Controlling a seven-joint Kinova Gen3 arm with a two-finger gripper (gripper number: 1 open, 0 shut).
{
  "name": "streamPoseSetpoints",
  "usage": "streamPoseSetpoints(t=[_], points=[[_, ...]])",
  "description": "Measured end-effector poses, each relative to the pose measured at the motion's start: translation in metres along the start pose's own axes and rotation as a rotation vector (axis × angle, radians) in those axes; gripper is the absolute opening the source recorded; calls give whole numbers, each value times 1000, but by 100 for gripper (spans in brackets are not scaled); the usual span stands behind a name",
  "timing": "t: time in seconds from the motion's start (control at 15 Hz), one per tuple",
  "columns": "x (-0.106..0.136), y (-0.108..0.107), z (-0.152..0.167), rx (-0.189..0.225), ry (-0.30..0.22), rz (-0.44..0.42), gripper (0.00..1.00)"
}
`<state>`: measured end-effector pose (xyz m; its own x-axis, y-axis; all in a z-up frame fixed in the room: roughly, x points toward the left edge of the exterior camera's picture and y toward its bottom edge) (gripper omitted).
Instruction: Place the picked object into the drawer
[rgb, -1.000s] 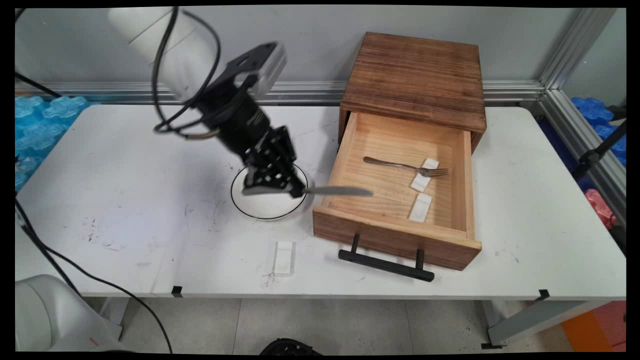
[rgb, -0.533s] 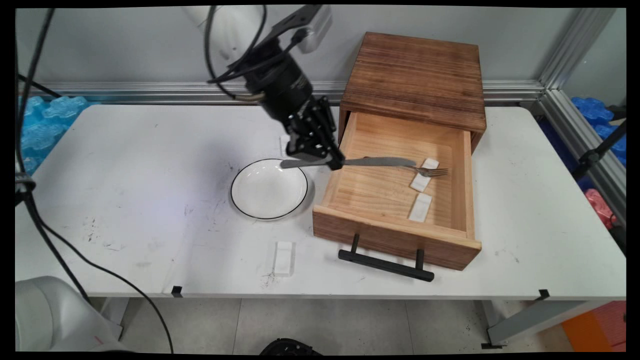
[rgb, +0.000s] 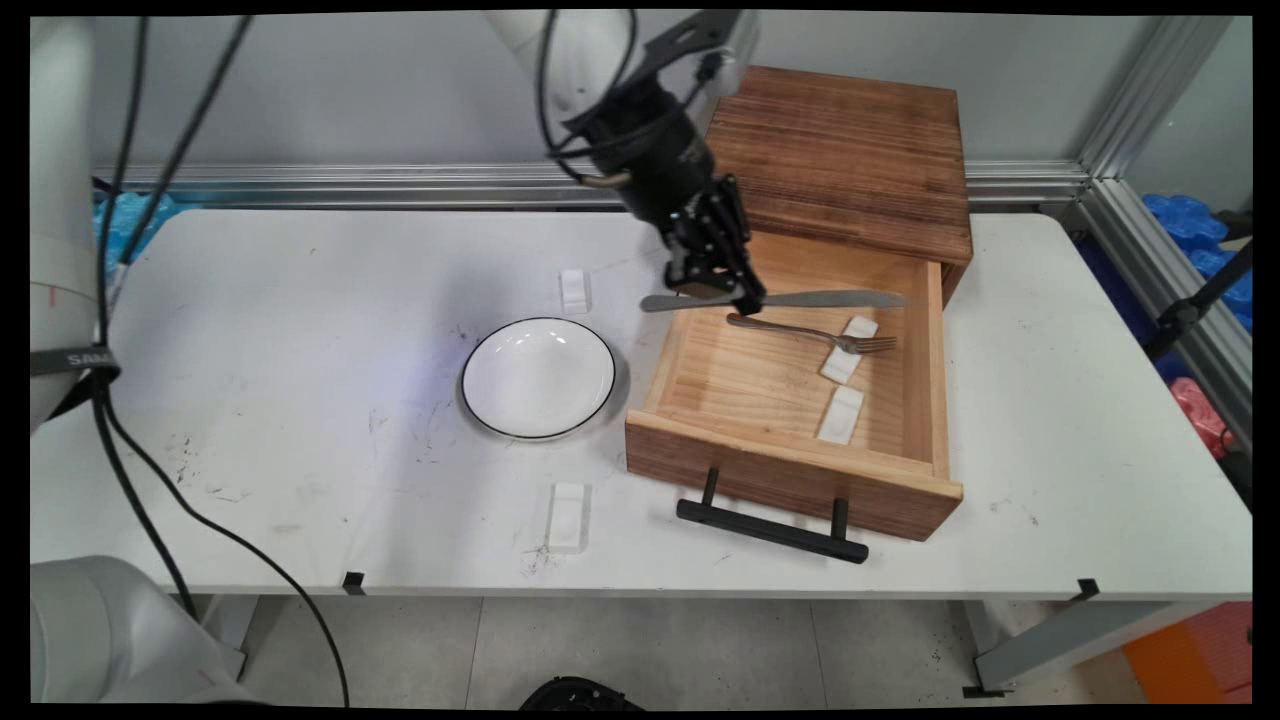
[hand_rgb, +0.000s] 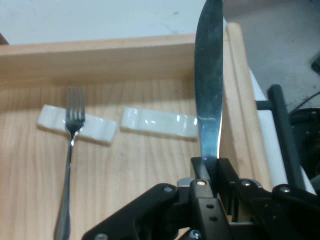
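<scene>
My gripper is shut on a metal table knife, held level above the back of an open wooden drawer. The blade points right across the drawer in the main view. In the drawer lies a fork, its tines resting on a white rest; a second white rest lies nearer the front. In the hand view the fork is at the left, its rest beneath the tines, the other rest beside the blade.
A white plate with a black rim sits left of the drawer. Small white rests lie behind the plate and near the table's front edge. The wooden cabinet stands behind the drawer; its black handle juts forward.
The gripper has carried the knife back and to the right, from over the plate to above the drawer's back part.
</scene>
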<state>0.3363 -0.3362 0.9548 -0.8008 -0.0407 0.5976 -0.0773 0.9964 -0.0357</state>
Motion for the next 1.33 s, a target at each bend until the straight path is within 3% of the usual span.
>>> streamPoseSetpoints(t=[0.67,1.33], points=[[14,-18,64,-65,-82,42,0],[18,-28,112,-95,-136,70,0]])
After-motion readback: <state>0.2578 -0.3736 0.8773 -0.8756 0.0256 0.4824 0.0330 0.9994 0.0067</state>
